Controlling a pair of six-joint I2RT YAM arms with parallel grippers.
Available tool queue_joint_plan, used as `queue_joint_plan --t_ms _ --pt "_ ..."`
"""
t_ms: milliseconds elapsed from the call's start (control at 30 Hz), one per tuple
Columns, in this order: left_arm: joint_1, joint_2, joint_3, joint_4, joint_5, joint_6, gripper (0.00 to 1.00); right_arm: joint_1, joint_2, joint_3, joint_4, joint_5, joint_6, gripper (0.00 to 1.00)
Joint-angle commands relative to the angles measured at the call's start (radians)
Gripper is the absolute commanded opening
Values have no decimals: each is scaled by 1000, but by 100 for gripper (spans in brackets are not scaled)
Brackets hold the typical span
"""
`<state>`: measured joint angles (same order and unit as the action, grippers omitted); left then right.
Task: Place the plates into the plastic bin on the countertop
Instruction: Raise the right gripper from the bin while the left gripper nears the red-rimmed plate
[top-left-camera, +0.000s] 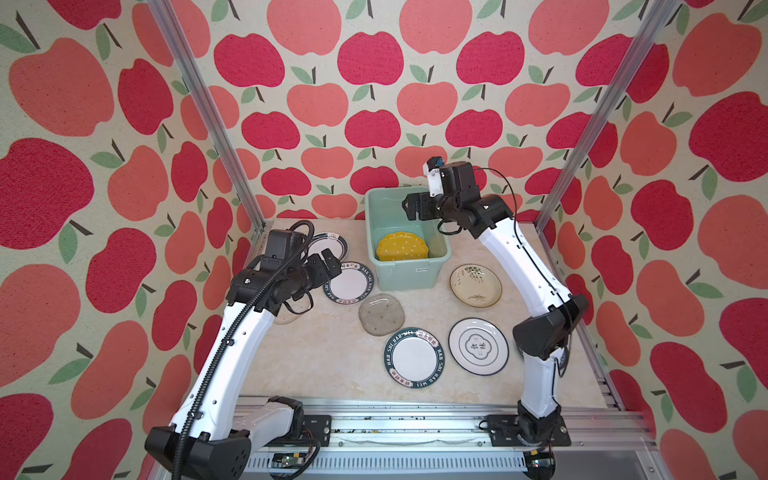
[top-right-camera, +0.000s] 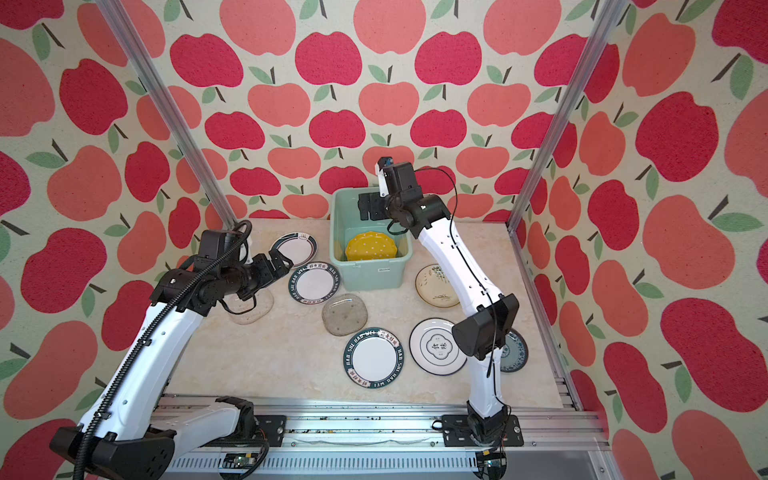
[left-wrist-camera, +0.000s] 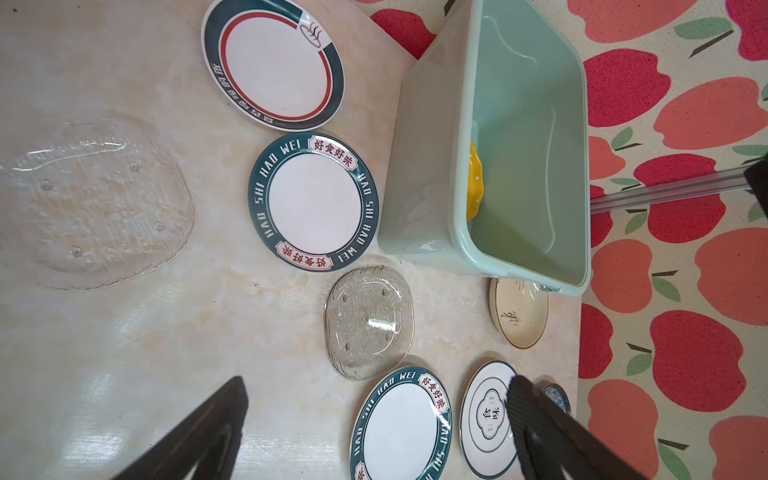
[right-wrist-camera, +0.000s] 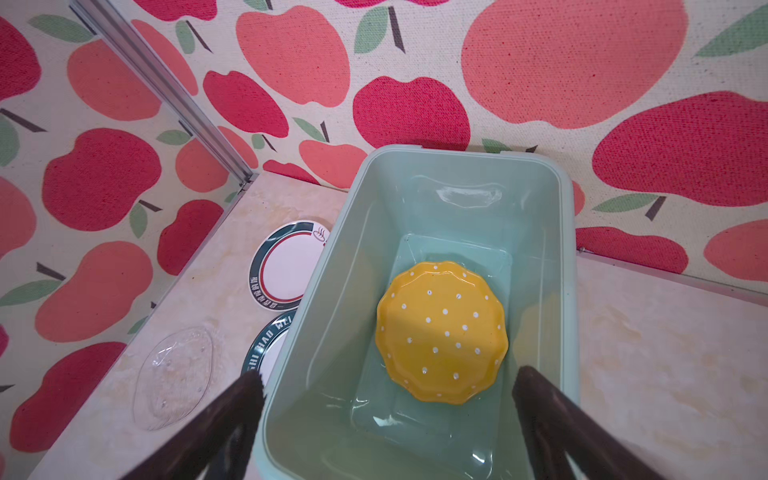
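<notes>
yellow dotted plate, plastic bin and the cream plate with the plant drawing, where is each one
yellow dotted plate (right-wrist-camera: 442, 332): right wrist view, middle of its dotted surface
plastic bin (top-left-camera: 395, 276): in a top view, front outer wall
cream plate (top-left-camera: 476, 286): in a top view, middle of its well

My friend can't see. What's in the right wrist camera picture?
A yellow dotted plate lies alone in the mint-green bin, seen from above between the open right gripper's dark fingers. Beside the bin, on the beige countertop, sit a clear glass plate, a green-rimmed plate and part of a lettered plate.
</notes>
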<state>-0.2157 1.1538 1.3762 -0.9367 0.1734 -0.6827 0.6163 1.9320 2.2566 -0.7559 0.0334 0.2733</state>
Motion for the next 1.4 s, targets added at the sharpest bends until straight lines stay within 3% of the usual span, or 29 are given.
queue_joint_plan --t_ms 0,233,367,633,867,1133,1367 --pt "39 -14 -7 -70 52 -34 99 5 -135 -132 21 -109 16 95" --pt "111 -22 -38 -77 195 -36 99 5 -447 -593 271 -249 184 93" --pt "197 -19 -60 -71 272 -25 100 6 -581 -811 408 -317 313 91" --pt "358 75 -91 7 308 15 97 9 -706 -1103 568 -463 487 87" --pt "426 264 -76 152 308 61 95 11 -736 -1164 567 -500 405 85" --pt "450 547 89 176 288 202 91 13 -704 -1185 551 -525 393 84" --pt "464 673 136 187 308 254 89 13 -653 -1184 557 -524 375 84"
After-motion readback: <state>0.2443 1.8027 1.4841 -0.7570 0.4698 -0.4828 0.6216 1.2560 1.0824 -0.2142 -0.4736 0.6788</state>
